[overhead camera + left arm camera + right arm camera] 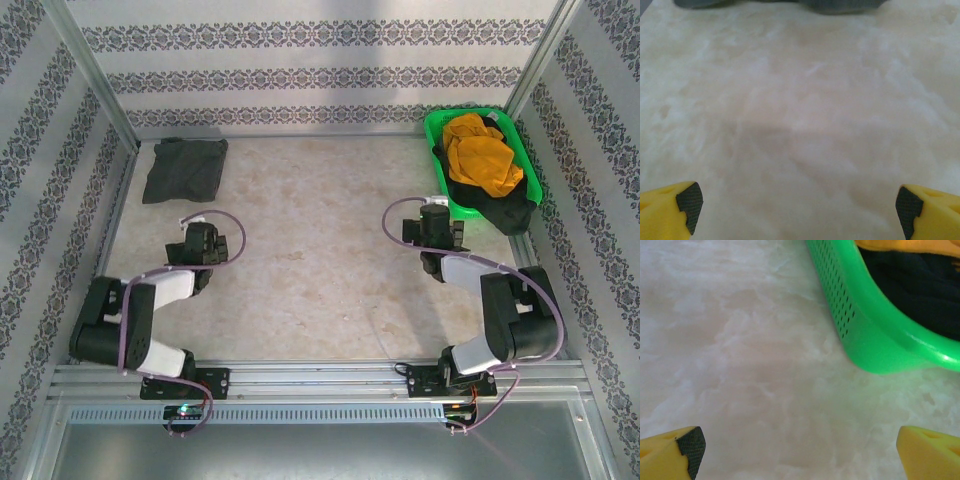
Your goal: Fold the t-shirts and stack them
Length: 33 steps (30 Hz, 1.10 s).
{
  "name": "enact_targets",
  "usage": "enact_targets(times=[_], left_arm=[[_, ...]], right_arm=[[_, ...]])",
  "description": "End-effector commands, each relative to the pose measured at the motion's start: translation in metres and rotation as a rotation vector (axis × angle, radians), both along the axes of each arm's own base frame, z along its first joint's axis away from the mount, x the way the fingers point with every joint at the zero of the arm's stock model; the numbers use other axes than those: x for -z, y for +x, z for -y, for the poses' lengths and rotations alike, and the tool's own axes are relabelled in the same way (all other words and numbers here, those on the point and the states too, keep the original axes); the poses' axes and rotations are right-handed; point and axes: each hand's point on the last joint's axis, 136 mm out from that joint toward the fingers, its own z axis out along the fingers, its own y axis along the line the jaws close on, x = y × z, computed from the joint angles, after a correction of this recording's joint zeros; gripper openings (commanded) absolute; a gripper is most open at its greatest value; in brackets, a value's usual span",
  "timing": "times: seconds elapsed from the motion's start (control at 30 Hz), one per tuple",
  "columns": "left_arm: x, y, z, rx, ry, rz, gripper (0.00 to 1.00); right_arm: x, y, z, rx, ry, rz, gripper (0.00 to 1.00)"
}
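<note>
- My left gripper (pixel 799 209) is spread wide and empty over bare table (pixel 800 125).
- My right gripper (pixel 799 450) gapes empty too, just beside the green basket (pixel 860 340).
- The grey shirt (pixel 185 168) lies far left. The orange shirt (pixel 482 155) and black shirt (pixel 505 210) sit in the basket (black spilling over its rim).

Bright, even overhead light; faint shadows; both wrist views soft, esp. far edges.

Pale marbled table (pixel 300 270); patterned striped walls (pixel 320 60); metal frame posts (pixel 95 75).
</note>
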Motion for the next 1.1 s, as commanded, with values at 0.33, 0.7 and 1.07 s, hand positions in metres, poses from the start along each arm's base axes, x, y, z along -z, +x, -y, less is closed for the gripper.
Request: enact_targets(times=[0.33,0.7,1.07], left_arm=[[-0.050,0.006,0.005,0.164,-0.010,0.517,1.00],[-0.039,0.032,0.003,0.151,-0.016,0.382,1.00],[-0.039,0.033,0.005,0.165,-0.020,0.377,1.00]], right_arm=[[-0.027,-0.009,0.003,-0.107,0.111,0.400,0.98],[-0.027,0.004,-0.004,-0.140,0.106,0.324,0.98],[-0.027,0.004,-0.004,-0.149,0.117,0.320,0.98]])
